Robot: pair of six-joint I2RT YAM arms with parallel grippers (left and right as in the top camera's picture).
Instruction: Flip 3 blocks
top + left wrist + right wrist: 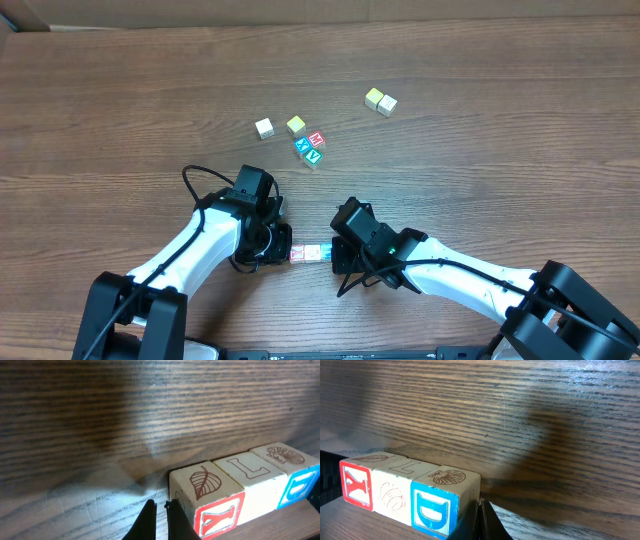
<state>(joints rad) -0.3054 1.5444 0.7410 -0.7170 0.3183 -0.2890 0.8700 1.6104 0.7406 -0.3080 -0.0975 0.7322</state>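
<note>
Three wooden cubes form a tight row (310, 253) near the table's front edge. In the left wrist view they are a red-framed letter block with a leaf on top (207, 495), a whitish block marked L (252, 472) and a blue-faced block with a shell on top (292, 467). The right wrist view shows the red face (356, 484), the whitish middle block (394, 491) and the blue D face (434, 507). My left gripper (160, 506) is shut, its tips right beside the red block's end. My right gripper (480, 505) is shut against the blue D block's end.
Farther back on the table stand a whitish cube (264, 127), a yellow-topped cube (296, 125), a red-lettered cube (317, 139), a blue X cube (303, 146) and a green V cube (314, 156). Two pale cubes (380, 100) sit at the back right.
</note>
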